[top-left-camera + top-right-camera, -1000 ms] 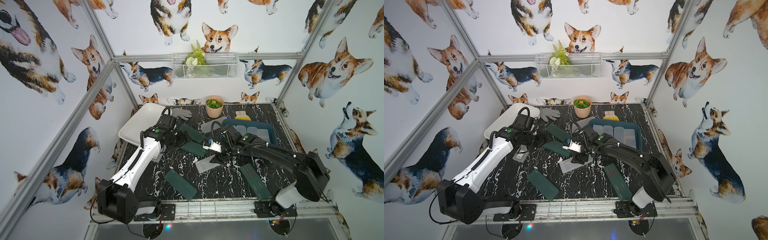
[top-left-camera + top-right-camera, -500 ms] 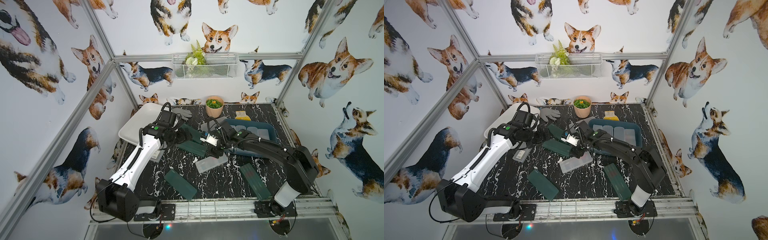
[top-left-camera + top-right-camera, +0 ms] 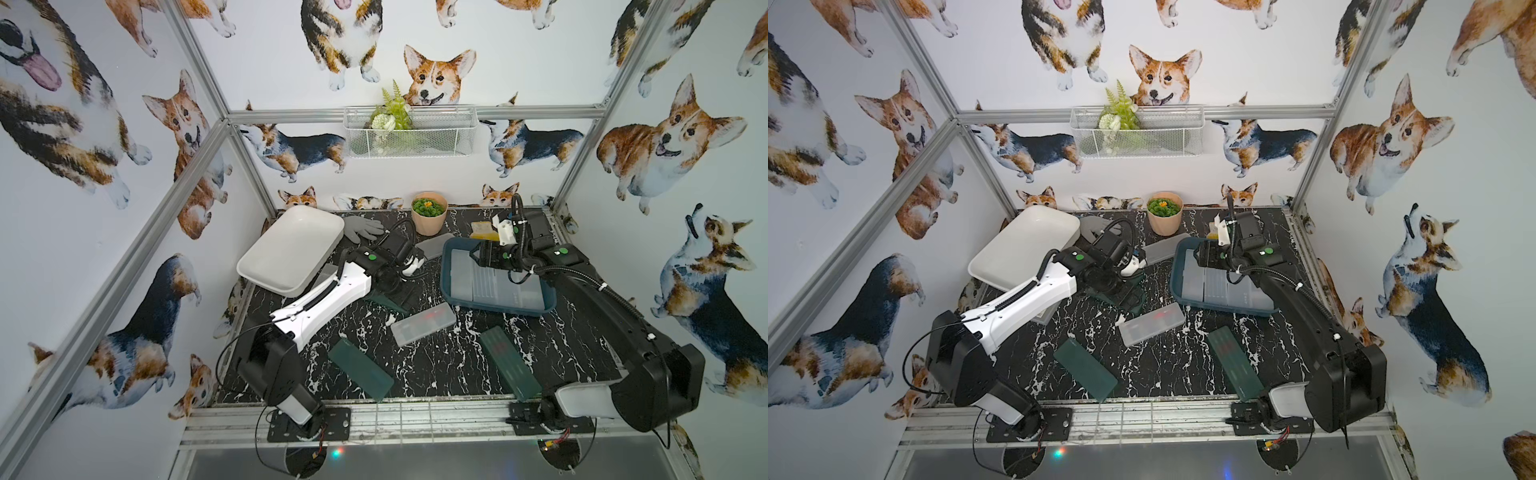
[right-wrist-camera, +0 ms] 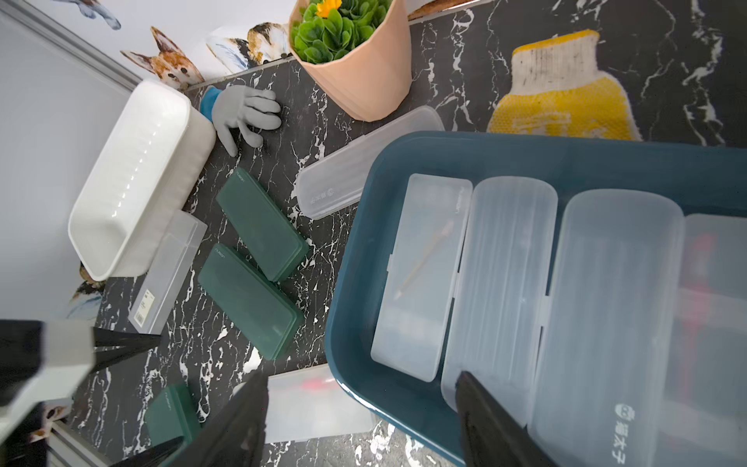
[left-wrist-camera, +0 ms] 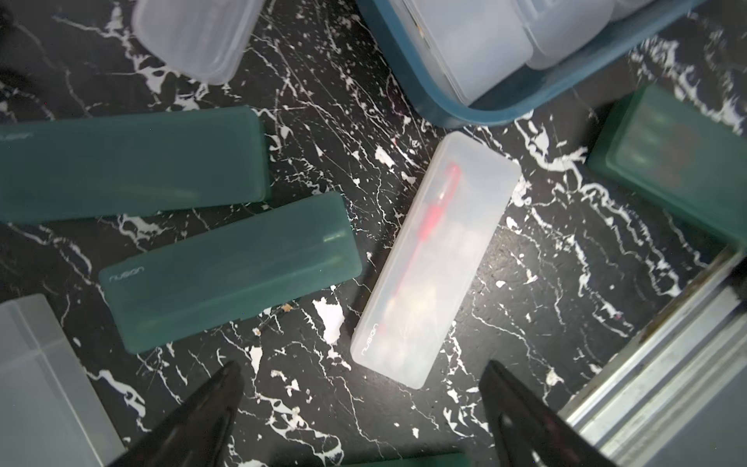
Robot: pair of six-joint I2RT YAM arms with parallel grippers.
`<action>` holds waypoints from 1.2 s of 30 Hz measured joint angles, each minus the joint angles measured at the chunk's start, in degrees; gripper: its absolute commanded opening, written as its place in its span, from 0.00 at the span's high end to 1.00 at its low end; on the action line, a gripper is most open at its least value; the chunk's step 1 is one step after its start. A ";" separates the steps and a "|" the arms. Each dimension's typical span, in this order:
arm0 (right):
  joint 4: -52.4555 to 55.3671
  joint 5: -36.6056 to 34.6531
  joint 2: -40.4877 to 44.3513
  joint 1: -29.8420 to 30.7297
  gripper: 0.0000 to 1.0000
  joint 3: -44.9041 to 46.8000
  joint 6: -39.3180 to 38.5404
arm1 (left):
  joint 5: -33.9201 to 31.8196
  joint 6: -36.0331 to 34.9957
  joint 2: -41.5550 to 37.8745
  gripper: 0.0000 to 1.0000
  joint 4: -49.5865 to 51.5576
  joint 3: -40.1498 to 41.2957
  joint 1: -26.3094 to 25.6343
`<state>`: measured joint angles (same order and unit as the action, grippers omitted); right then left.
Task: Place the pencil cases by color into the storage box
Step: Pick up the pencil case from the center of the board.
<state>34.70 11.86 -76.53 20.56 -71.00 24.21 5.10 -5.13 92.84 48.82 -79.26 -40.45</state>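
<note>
Black marble table (image 3: 436, 365), corgi-papered walls (image 3: 498, 41).
Left tool (image 5: 361, 368) and right tool (image 4: 361, 376) hang empty over it, both spread apart.

**Bystanders on my feed**

On the black marble table (image 3: 436, 361) I see a grey glove (image 3: 363, 228) lying flat by the back wall. Near it a tan plant pot (image 3: 429, 224) stands upright, with green leaves and one orange flower. A yellow knitted piece with a white cuff (image 4: 566, 105) lies flat farther along the back edge. On the wall hangs a white wire basket (image 3: 432, 137) holding a fern (image 3: 392, 110). Corgi wallpaper (image 3: 436, 79) covers every wall.
</note>
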 measured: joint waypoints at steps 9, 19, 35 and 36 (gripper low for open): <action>2.01 0.00 3.17 -0.09 0.26 4.15 4.46 | 0.63 -7.56 4.63 0.06 -0.92 1.49 -4.20; 3.39 -0.33 6.80 -0.59 0.26 3.26 4.09 | -0.85 -6.62 14.56 0.07 -1.38 -3.58 -7.82; 8.96 -2.25 12.85 -1.92 0.25 0.66 1.46 | 0.20 -1.70 22.71 0.08 -2.03 -7.65 -9.97; 10.03 -2.78 13.64 -1.92 0.25 0.22 1.77 | 0.20 -1.70 23.26 0.08 -2.10 -7.91 -10.14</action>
<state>44.73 9.08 -62.89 18.63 -70.78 25.98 5.30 -6.83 116.09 46.72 -87.18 -50.59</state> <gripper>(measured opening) 0.747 0.921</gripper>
